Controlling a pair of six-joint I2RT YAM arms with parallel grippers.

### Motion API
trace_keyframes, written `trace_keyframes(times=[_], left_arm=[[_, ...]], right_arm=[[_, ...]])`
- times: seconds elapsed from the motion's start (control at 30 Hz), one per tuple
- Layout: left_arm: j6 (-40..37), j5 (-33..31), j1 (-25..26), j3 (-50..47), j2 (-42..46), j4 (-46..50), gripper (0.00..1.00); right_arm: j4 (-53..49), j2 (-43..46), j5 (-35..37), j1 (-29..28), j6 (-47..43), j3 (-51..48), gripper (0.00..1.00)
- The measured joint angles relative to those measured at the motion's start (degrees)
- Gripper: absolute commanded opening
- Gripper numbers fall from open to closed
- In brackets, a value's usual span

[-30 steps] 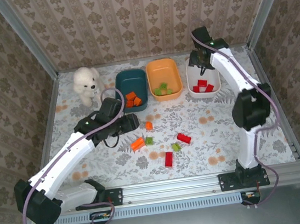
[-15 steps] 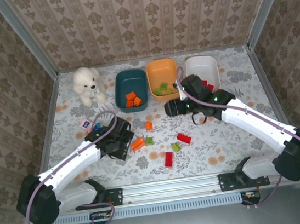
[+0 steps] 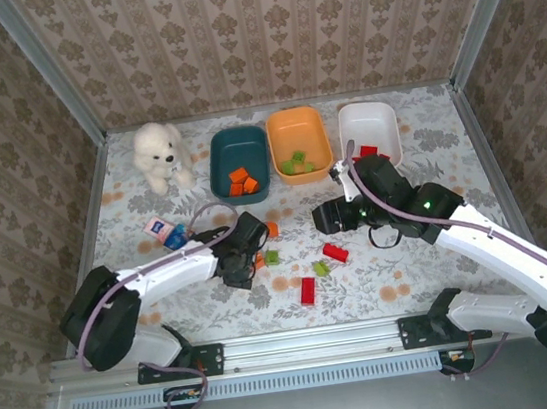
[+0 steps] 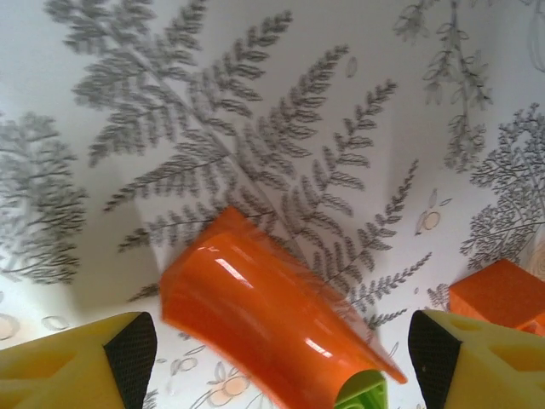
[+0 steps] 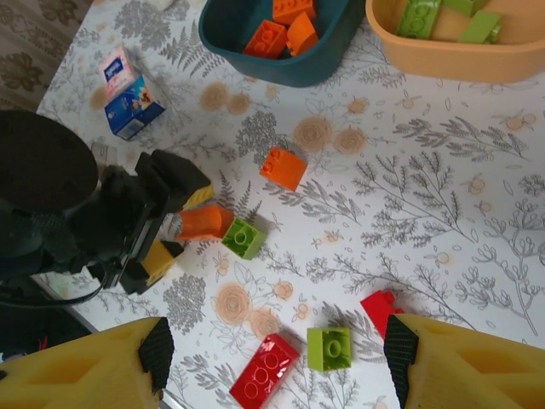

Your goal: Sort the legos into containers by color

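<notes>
Left gripper (image 4: 281,362): jaws apart, straddling 1 orange lego (image 4: 255,315) on surface, short of teal tub (image 3: 239,164). Step: pickup. Next likely needs closing squarely, without catching green lego (image 4: 362,396) just beside it.

Orange brick (image 4: 264,324): glossy, smooth plastic with bright highlights. Table cover (image 4: 255,102): matt, printed fern pattern. Bear (image 3: 158,151): fluffy white plush. Teal tub (image 5: 289,72): smooth plastic, slight sheen.

lab test booth: aluminium frame (image 3: 42,71), wallpapered panels (image 3: 261,35), floral tabletop (image 3: 447,146).
</notes>
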State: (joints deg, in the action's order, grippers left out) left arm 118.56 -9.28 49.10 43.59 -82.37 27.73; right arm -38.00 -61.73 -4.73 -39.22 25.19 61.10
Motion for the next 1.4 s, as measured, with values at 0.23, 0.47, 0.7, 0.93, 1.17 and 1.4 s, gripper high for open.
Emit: trace_keyframes(times=[0.23,0.47,0.7,0.93,1.17,1.4], left_arm=[[0.39,-2.27,0.44,1.62,-4.70,-4.22,0.74],[0.98,-2.82,-0.72,3.56,-7.06,-2.82,0.58],[1.05,0.52,-2.58,9.42,-10.80,1.11,0.53],[1.05,5.11,-4.20,15.19,-15.41,7.93,0.48],[1.03,7.21,-4.96,16.48,-16.35,10.43,0.41],[1.11,7.45,-5.77,16.57,-16.35,10.01,0.23]], right_arm=[[-1.88,1.88,-0.02,0.00,-0.39,0.00,0.70],[-3.08,2.51,0.00,0.00,-1.01,-0.48,0.70],[-3.56,2.51,0.24,0.00,-0.96,-0.85,0.70],[-3.56,2.51,1.14,0.00,-0.79,-0.85,0.70],[-3.48,2.49,1.55,-0.02,-0.13,-0.94,0.70],[-3.43,1.77,1.95,-0.02,0.31,-0.96,0.70]])
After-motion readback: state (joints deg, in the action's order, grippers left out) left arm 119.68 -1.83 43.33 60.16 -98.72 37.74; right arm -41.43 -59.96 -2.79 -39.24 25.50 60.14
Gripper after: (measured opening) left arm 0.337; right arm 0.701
